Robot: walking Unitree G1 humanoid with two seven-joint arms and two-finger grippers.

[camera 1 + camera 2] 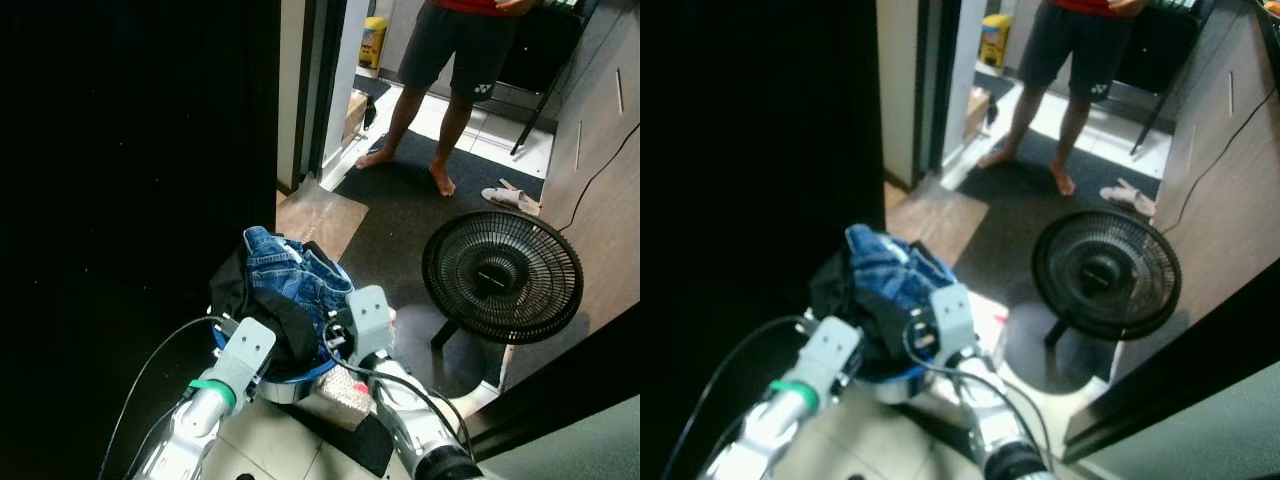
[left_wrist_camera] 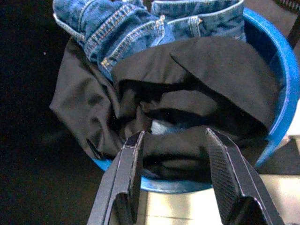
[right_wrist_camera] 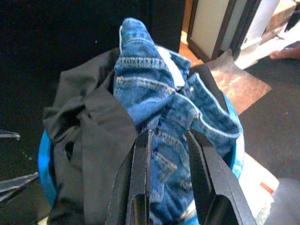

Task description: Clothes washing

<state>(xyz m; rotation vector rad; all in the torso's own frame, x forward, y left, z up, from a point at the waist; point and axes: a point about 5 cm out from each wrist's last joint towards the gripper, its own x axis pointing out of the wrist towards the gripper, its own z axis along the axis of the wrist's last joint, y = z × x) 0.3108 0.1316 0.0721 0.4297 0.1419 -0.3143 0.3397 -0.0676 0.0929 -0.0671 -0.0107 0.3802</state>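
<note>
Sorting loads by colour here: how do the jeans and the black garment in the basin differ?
The jeans are blue denim with pale stitched seams; the black garment is plain, smooth and dark. The jeans are heaped on top, rising above the rim, while the black garment lies lower and drapes over the edge. Both are crumpled in the same blue basin.

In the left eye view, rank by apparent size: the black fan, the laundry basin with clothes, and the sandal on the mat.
1. Black fan and the blue basin heaped with jeans: these look about alike, and the basin is nearer the camera, so no ranking between them.
2. Sandal: clearly the smallest, though farther away.
</note>
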